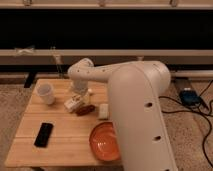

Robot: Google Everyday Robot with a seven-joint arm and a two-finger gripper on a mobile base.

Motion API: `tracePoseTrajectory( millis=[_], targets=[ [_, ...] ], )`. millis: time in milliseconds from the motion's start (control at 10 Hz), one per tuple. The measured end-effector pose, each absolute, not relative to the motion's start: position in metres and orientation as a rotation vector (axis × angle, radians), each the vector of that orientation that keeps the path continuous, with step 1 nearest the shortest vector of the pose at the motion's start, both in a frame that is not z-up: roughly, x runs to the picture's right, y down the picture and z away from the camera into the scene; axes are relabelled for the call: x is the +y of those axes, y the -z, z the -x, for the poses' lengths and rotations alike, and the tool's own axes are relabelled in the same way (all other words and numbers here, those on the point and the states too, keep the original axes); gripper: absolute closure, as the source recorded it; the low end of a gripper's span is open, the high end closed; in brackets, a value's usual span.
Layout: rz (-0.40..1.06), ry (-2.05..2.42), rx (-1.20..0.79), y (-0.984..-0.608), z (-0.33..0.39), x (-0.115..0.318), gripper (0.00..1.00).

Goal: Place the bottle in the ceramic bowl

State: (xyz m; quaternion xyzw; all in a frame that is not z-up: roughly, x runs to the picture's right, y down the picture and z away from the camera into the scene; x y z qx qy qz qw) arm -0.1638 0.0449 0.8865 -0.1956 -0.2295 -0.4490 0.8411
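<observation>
My claw (79, 95) open just over the bottle (71, 104) on desk (60, 145); probably light, rigid, slick, so grab across its squarish middle.

This looks like an indoor lab or test room: speckled grey carpet (12, 107), loose black cables (197, 106) and a small blue box (189, 96) on the floor, and a long dark window band (125, 30) behind. The white arm's gripper (80, 96) hangs over a light wooden table (65, 145).
</observation>
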Motion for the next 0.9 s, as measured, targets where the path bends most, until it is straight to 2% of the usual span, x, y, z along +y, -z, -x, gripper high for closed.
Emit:
tracePoseTrajectory(
  millis=[300,700,900],
  targets=[
    [0.453,0.975,-0.476,-0.908,0.164,0.035,0.20],
    [0.536,1.029,-0.493,-0.940,0.186,0.046,0.20],
    [0.561,1.046,-0.501,-0.947,0.192,0.051,0.34]
  ],
)
